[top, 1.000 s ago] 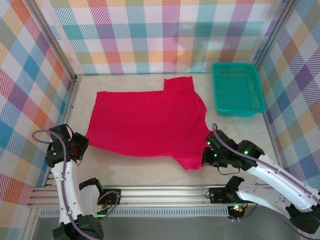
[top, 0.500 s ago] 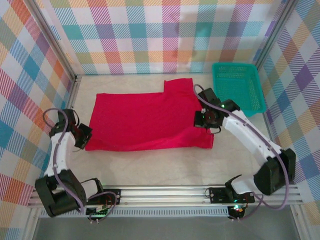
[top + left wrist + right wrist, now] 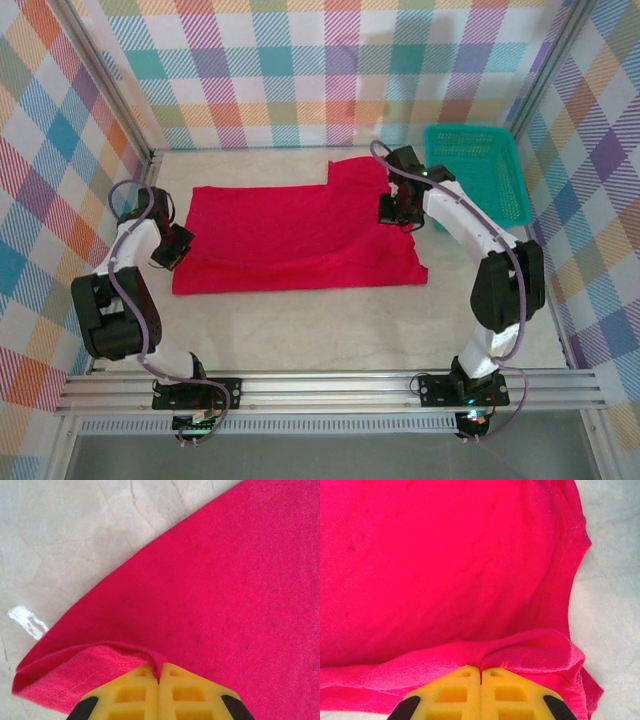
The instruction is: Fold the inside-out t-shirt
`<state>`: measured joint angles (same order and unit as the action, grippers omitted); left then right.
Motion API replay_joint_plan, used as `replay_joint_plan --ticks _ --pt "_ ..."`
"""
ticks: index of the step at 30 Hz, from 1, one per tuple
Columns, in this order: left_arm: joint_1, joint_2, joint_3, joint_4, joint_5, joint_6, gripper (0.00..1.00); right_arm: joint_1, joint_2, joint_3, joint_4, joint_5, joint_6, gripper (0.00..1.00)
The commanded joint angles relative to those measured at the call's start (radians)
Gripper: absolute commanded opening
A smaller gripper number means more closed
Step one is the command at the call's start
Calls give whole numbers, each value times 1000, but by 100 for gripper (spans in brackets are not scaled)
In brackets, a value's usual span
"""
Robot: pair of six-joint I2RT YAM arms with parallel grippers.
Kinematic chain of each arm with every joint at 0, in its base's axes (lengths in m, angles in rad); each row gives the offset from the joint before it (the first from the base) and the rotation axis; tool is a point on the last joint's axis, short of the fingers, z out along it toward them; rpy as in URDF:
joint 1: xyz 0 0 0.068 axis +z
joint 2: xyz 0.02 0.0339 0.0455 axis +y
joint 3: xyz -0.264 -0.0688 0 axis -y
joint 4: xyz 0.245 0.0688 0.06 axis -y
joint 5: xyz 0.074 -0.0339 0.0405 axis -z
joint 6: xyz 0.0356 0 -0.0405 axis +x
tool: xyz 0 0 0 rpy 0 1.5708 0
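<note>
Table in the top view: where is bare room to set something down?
Widest: the table strip between the t-shirt and the front rail. Also a back-left strip by the back wall. Crowded: the right gripper beside the basket.

Bright and evenly lit from above in the overhead view, with thin soft shadows under the near edge of the red t-shirt (image 3: 290,235) on the pale table (image 3: 300,320). Sharp through the middle, walls leaning outward toward the corners as through a wide lens. Strongly saturated red in both wrist views, darker shade inside the lifted folds. Slightly soft up close on the yellow fingers (image 3: 135,695). Small bright white patch (image 3: 27,622) on the table, glare or mark, hard to tell
</note>
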<state>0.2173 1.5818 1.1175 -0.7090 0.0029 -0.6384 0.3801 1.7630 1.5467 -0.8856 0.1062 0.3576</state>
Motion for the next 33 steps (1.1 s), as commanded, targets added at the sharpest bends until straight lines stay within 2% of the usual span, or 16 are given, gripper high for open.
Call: replay_joint_plan --ticks 1,7,10,13,16,18,20,24,28,30,33 --pt "-20 57 76 -28 -43 2 0 -22 47 52 8 -31 -30 0" --pt "-53 193 187 -60 -61 18 0 -52 158 119 10 -70 -44 0" --pt "-55 280 260 -95 -82 26 2 -75 265 222 -21 -107 -43 0" --pt "-55 377 369 -157 -106 51 25 -94 384 375 -73 -140 -39 5" --pt "-52 430 484 -232 -164 74 32 -106 486 544 -164 -135 -42 12" --pt "-56 409 516 -251 -193 74 42 -109 515 620 -222 -127 -46 33" --pt "-83 343 490 -230 -213 67 49 -106 487 579 -214 -133 -45 34" --pt "-209 181 349 -143 -219 72 54 -74 330 303 -87 -176 -28 39" --pt "-282 115 178 -30 -92 30 55 -19 223 63 78 -259 43 43" --pt "-288 119 116 20 -28 13 55 4 218 14 127 -268 76 45" --pt "-286 145 80 39 -5 9 54 15 250 -12 160 -299 117 50"
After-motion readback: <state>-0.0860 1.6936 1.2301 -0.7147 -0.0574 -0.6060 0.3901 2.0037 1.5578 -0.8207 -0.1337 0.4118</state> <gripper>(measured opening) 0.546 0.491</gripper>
